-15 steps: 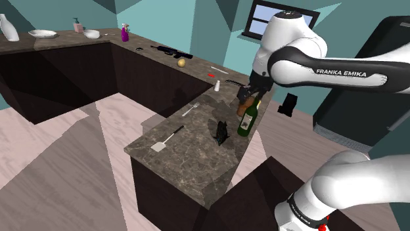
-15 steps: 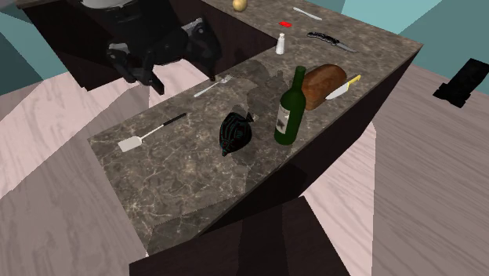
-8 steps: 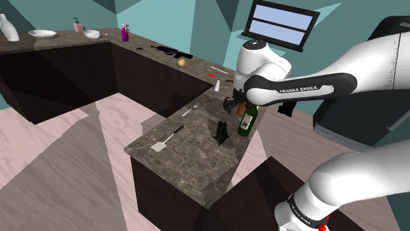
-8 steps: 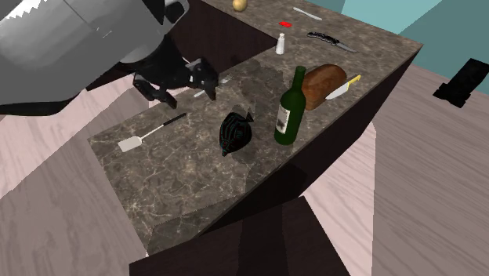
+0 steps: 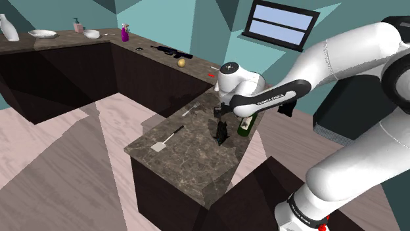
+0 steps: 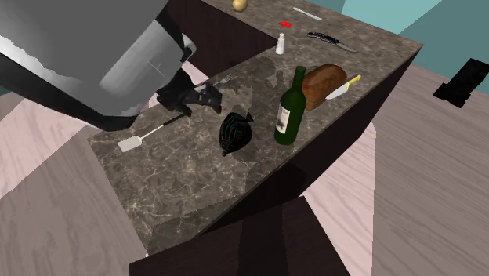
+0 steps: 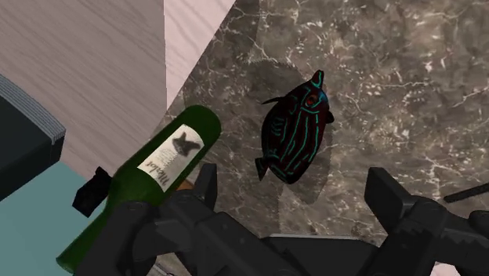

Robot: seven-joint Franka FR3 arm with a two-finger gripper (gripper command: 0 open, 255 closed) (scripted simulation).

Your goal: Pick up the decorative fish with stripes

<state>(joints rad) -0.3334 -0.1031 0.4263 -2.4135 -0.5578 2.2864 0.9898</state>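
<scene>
Hovering close to the striped fish (image 7: pixel 294 137), the hand (image 7: pixel 296 192) has its fingers apart; a green wine bottle (image 7: pixel 157 182) stands just beside the fish, toward the counter (image 7: pixel 407 70) edge.

Dark marbled bench (image 6: pixel 185 190) spans mid-frame. Lying on it:
- striped fish (image 6: pixel 237 132), centre
- green bottle (image 6: pixel 288 110), upright, just right of the fish
- bread loaf (image 6: pixel 324 83) with knife (image 6: pixel 342 88) beside it, upper right
- spatula (image 6: pixel 147 132), left
</scene>
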